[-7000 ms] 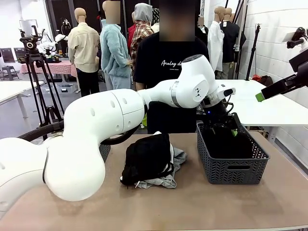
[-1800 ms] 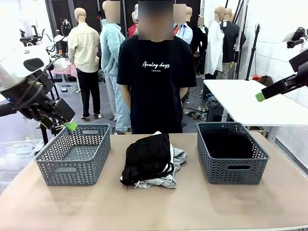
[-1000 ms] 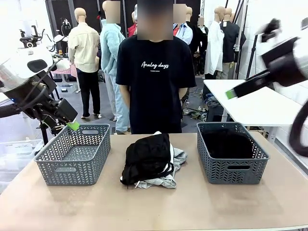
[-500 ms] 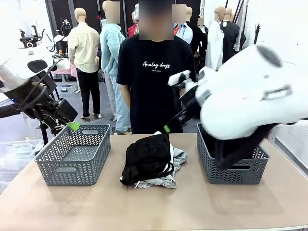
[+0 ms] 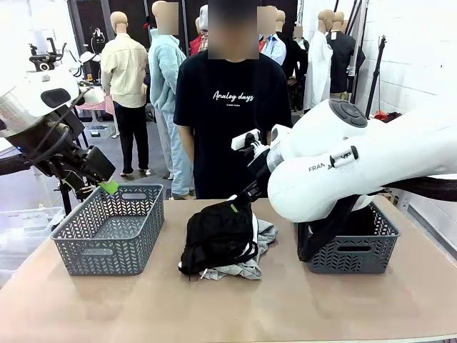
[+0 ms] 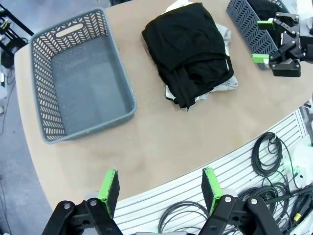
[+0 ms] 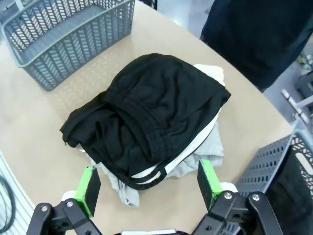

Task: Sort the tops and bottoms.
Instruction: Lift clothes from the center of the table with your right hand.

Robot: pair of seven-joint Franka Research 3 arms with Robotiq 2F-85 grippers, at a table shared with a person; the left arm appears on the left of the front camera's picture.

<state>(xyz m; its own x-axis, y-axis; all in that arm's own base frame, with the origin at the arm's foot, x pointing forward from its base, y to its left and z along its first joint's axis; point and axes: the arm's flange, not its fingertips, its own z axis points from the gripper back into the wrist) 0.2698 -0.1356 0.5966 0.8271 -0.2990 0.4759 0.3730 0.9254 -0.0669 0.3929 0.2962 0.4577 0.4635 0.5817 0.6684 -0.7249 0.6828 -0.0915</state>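
A soft heap of clothes (image 5: 221, 239), black garment (image 7: 146, 110) on top, lies on the tabletop (image 5: 235, 307) between left basket (image 5: 107, 246) and right basket (image 5: 353, 254). It is probably light and limp, best pinched at a bunched top fold. The right pincer (image 7: 149, 183) hovers spread above it; the left pincer (image 6: 160, 187) is spread, well apart.

You lose part of the right basket (image 5: 350, 251) in the front view, since the right arm (image 5: 357, 164) covers it. Under the right gripper (image 7: 149, 183), the black garment (image 7: 146, 112) buries the grey piece (image 7: 212, 144) and white piece (image 7: 208, 73), so their type is unreadable. Ahead of the fingers, the left basket (image 7: 63, 34) runs off-frame.
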